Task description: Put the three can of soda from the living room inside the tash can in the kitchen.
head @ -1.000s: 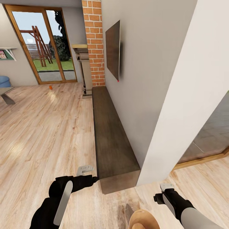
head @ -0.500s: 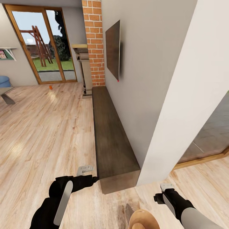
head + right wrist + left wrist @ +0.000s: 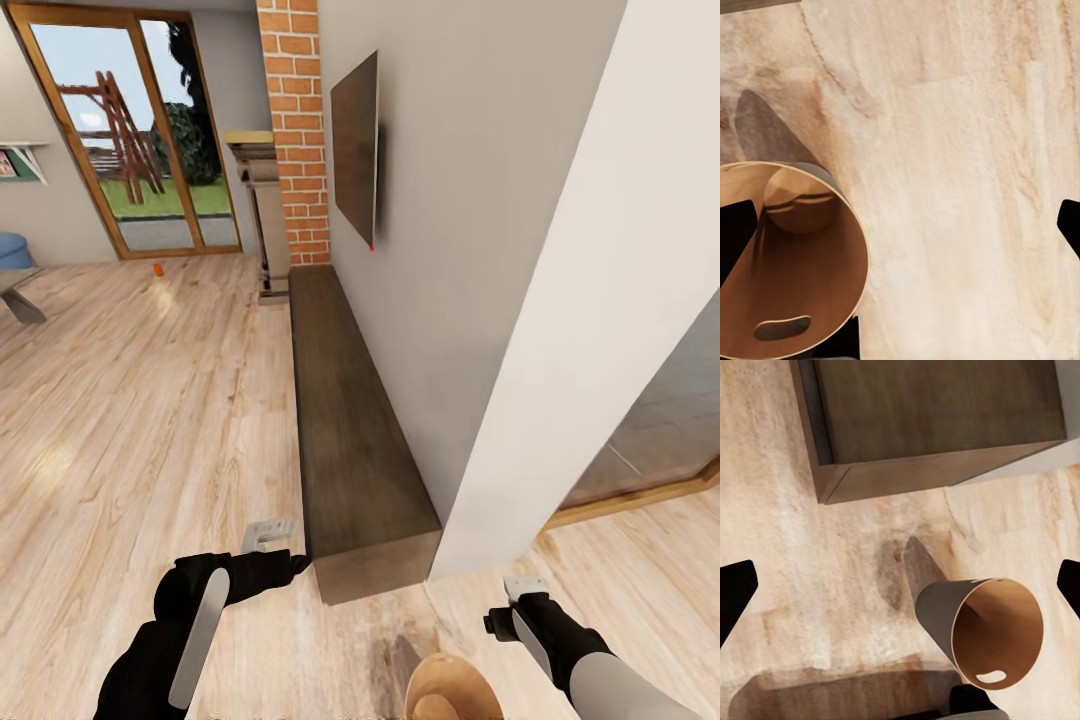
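Note:
One orange can of soda (image 3: 158,268) stands on the wood floor far ahead, near the glass door. The tash can (image 3: 452,690), grey outside and tan inside, sits at the bottom of the head view between my arms. Its inside holds nothing in the left wrist view (image 3: 996,631) or the right wrist view (image 3: 791,262). My left gripper (image 3: 268,533) hangs over the floor by the near end of the dark bench, jaws wide apart (image 3: 900,585). My right gripper (image 3: 523,587) is low beside the white pillar, open over the bin's rim and bare floor (image 3: 901,225).
A long dark bench (image 3: 345,430) runs along the grey wall under a wall TV (image 3: 357,150). Beyond it stands a brick column (image 3: 295,130). A white pillar (image 3: 600,300) is close on the right, with a doorway (image 3: 660,420) behind it. A blue sofa (image 3: 12,248) and a table (image 3: 18,295) are far left.
The whole picture has shifted slightly, so the camera has moved. Both arms and the bin keep their places in the view.

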Robot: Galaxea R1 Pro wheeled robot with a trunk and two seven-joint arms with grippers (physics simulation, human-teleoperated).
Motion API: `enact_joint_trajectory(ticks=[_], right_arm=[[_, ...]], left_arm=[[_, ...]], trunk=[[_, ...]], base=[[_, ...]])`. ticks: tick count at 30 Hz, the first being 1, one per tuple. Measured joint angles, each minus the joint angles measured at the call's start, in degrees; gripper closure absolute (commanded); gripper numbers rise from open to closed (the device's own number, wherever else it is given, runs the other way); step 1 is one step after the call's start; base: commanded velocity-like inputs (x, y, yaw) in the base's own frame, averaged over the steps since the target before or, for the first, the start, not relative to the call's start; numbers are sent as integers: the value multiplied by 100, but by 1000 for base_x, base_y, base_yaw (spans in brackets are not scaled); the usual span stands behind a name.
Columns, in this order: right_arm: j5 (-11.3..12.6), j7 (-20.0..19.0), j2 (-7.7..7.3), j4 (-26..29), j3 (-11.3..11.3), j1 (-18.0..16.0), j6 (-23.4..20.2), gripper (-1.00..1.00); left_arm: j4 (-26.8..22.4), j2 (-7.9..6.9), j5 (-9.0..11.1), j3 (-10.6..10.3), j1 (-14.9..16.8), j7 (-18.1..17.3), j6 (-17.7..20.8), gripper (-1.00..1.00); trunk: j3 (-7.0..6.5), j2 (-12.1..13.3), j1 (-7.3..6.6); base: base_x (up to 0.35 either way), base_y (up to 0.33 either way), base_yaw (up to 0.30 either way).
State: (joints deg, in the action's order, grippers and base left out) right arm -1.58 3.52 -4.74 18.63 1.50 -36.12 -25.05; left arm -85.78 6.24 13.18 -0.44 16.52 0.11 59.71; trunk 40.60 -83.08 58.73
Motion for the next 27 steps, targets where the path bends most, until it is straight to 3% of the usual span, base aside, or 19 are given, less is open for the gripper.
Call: enact_joint_trajectory(ticks=[27], right_arm=[[0, 0, 0, -3, -5, 0, 0, -100]], left_arm=[[0, 0, 0, 0, 0, -2, -3, -100]], trunk=[[245, 0, 0]], base=[[0, 0, 0]])
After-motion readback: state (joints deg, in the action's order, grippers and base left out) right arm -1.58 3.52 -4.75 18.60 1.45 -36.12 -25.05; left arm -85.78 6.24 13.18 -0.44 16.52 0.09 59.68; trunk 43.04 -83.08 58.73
